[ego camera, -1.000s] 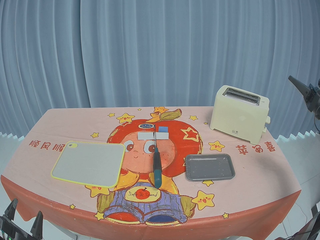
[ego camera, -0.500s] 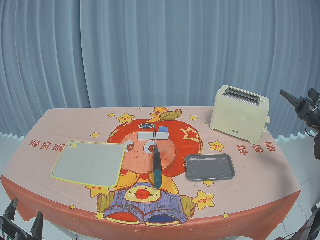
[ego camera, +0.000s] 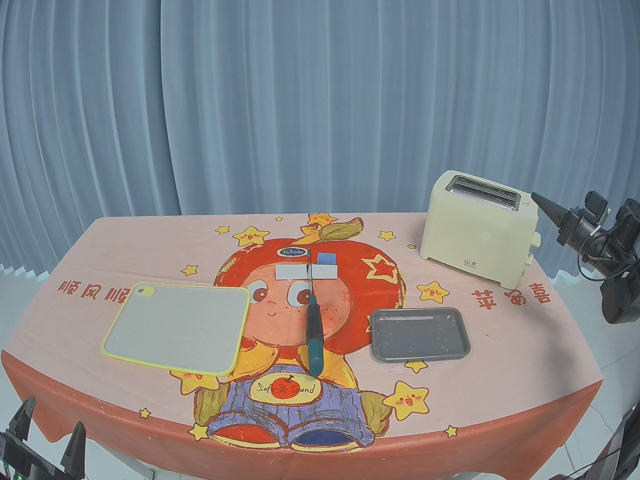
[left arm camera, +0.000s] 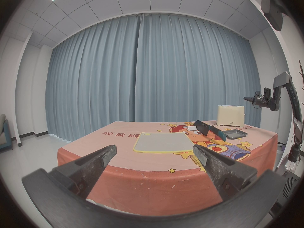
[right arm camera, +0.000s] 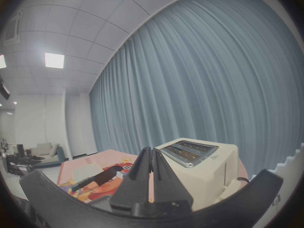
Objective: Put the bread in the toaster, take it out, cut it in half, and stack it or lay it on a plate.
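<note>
Our right gripper (ego camera: 539,201), pressed together, hangs just beside the cream two-slot toaster (ego camera: 481,235), at its lever end — we judge a careless push could skid the toaster or slip off the side lever (ego camera: 535,239). Its long axis follows the slots (ego camera: 482,192), lever end toward that gripper; whether bread sits inside, we cannot tell. The left gripper (left arm camera: 153,149), spread, is well apart from it.

On the table (ego camera: 507,341) the board (ego camera: 177,328) lies left, the knife (ego camera: 313,328) in the middle and the tray (ego camera: 420,335) right (all three apart). The toaster (ego camera: 481,227) stands behind the tray, near the far right edge. A curtain (ego camera: 300,88) hangs behind the table. The right gripper (ego camera: 541,203) hangs just right of the toaster, and the left gripper (ego camera: 52,421) sits before the table's near left corner.
</note>
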`<state>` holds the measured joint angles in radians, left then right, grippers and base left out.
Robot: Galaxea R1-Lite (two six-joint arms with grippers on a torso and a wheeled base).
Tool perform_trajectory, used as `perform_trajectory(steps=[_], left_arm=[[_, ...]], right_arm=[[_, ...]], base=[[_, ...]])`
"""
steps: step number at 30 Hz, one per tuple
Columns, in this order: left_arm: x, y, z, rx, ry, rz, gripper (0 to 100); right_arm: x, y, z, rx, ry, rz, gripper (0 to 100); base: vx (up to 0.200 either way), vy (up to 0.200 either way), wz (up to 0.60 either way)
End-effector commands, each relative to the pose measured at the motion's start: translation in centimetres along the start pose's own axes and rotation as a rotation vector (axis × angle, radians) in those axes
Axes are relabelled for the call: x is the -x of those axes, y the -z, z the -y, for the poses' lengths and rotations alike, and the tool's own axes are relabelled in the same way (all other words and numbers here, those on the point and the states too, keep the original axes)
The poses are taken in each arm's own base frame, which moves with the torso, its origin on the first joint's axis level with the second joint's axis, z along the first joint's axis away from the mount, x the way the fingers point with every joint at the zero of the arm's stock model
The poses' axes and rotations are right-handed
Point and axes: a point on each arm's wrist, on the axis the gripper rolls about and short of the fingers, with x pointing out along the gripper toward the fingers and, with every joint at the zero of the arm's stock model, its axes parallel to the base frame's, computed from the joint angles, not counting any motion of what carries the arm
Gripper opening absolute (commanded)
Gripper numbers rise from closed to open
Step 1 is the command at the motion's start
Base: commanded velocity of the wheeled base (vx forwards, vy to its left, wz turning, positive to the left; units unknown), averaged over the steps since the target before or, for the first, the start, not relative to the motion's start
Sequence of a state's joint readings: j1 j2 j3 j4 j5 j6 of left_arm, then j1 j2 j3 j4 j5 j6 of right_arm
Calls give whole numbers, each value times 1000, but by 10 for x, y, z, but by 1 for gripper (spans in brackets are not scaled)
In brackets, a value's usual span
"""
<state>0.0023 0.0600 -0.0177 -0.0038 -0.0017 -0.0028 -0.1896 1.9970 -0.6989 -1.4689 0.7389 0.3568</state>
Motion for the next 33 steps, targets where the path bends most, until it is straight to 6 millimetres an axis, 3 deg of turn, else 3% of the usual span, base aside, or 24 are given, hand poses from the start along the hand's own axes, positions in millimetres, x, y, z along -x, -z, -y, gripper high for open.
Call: perform_trajectory(steps=[1,13,17,25,33], left_arm=[[-1,5,0,0,-1,-17,100],[-1,5,0,0,1,-17,100],[-1,5,0,0,1,-17,100],[-1,5,0,0,1,-17,100],[-1,5,0,0,1,-17,100]], right_arm=[[-10,14,3,39,83,-36,0],[-7,23,0,65,227,-140,0],[2,29,7,182,317,-195,0],[11,46,29,173,369,-240,0],[16,52,36,190,350,-270,0]], base=[[0,0,0],[0,0,0],[0,0,0],[0,0,0],[0,0,0]])
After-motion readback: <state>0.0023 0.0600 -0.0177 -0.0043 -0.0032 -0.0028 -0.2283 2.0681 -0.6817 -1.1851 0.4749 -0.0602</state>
